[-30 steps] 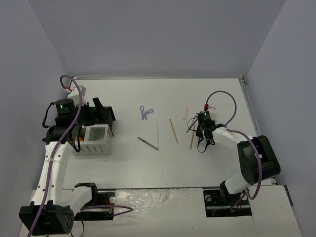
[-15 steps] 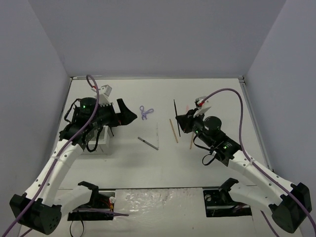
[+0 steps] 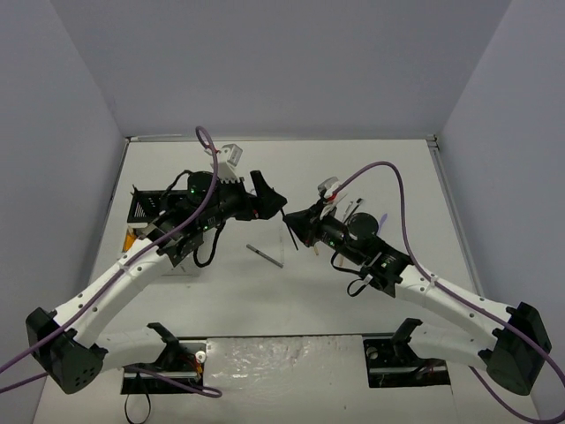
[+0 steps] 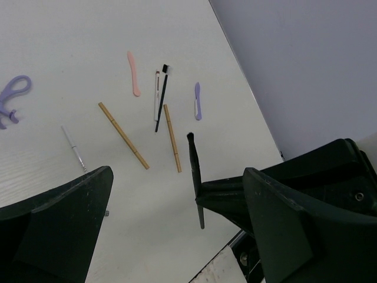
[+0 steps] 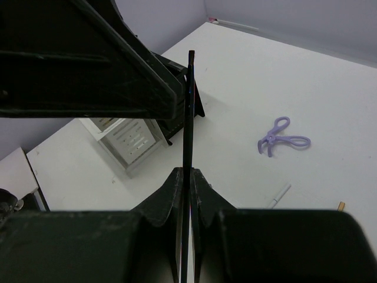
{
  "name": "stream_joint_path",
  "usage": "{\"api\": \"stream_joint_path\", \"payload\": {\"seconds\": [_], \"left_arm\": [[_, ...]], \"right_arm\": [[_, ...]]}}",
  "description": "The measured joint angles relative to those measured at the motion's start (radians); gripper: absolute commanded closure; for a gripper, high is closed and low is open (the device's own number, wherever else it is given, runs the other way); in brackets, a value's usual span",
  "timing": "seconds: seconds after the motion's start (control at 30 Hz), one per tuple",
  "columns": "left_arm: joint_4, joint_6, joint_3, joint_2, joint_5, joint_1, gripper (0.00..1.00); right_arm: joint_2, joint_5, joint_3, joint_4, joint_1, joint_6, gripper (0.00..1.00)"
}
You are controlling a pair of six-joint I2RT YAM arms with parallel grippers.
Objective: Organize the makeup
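Observation:
My right gripper (image 5: 189, 171) is shut on a thin black pencil (image 5: 189, 106), held upright above the table's middle (image 3: 288, 240). My left gripper (image 4: 179, 177) is open and faces it; the pencil (image 4: 195, 177) shows in the gap between its two fingers (image 4: 65, 218), with no contact seen. On the table lie two tan sticks (image 4: 122, 134), a pink tool (image 4: 134, 73), a lilac tool (image 4: 198, 101), a black brush beside a white pencil (image 4: 160, 97), a silver pencil (image 4: 73, 147) and the purple scissor-like tool (image 5: 281, 138).
The black-and-white slotted organizer box (image 3: 144, 208) stands at the left, behind the left arm, and also shows in the right wrist view (image 5: 126, 138). Grey walls close in the table on three sides. Purple cables loop above both arms.
Both arms have swung in to the table's middle. The left gripper left the organizer and moved right. The right gripper rose and moved left, the black pencil in it.

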Motion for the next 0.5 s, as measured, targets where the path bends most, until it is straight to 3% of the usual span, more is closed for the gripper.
{"api": "stream_joint_path", "payload": {"seconds": [0.1, 0.5], "left_arm": [[0.023, -0.008, 0.003, 0.038, -0.034, -0.026, 0.23], [0.097, -0.040, 0.003, 0.123, -0.099, -0.090, 0.97]], "right_arm": [[0.000, 0.000, 0.001, 0.020, 0.007, 0.000, 1.00], [0.012, 0.002, 0.001, 0.033, 0.014, 0.000, 1.00]]}}
